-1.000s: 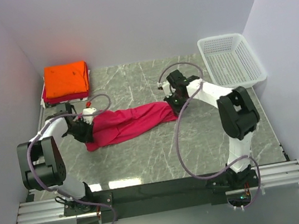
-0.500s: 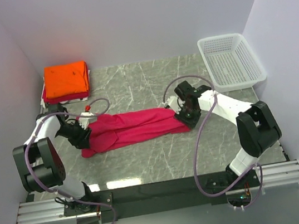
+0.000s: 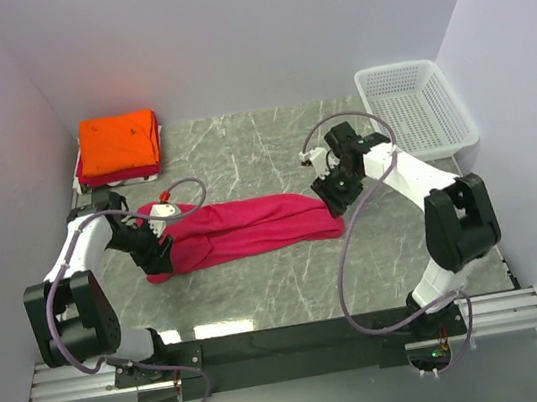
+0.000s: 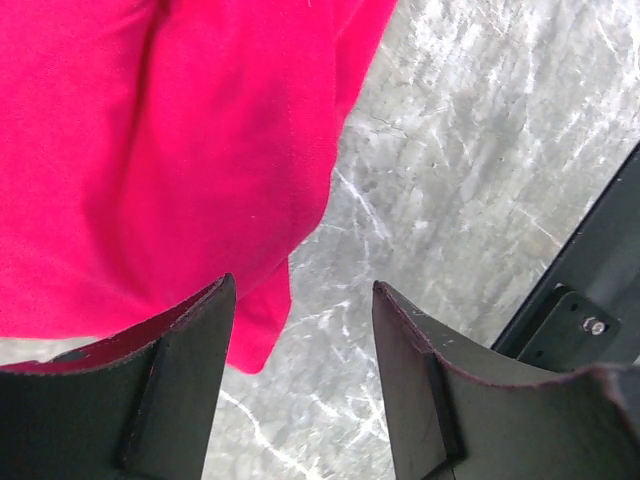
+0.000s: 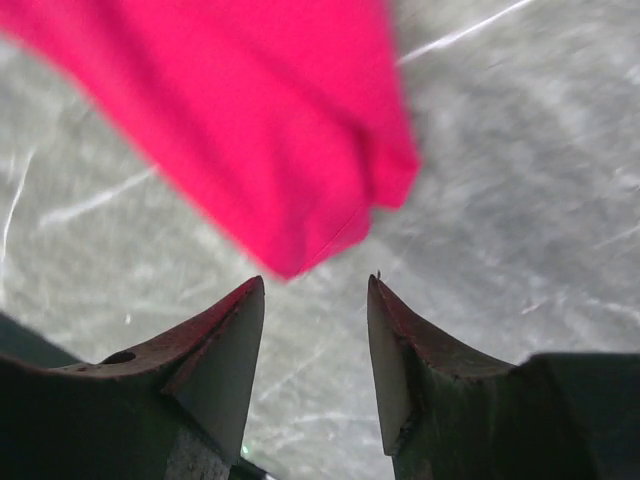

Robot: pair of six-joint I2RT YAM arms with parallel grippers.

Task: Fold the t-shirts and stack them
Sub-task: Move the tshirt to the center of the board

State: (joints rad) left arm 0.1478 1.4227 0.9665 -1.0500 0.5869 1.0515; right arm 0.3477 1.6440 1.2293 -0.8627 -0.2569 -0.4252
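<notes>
Now, nearest us, both sets of jaws have just let go! A second ago the left gripper and the right gripper were pinched shut on the two ends of the crimson tee. Each now stands parted with nothing between its fingers.

Left wrist view: the tee's near corner lies on the marble just ahead of the left finger, free of it. Right wrist view: the other end tapers to a point just beyond the fingertips, also free, though a bit blurred.

From above, the cloth has been drawn out longer and straighter than it was, and the right arm has swung outward to do it. It rests on the table as one long narrow band, mid-table, running left to right between the two grippers.

My read: the lengthwise fold is laid down and released. What's left is folding the band across into a rectangle and carrying it over to the others.

Count, then:
- Two grippers, both released.
- One tee in work.
- Further back, in the far left corner, an orange tee folded on top of a red tee. That's two there; whether anything lies under them I cannot tell.
- Three tees in sight, all told.
- Far right corner, one white mesh basket.
</notes>
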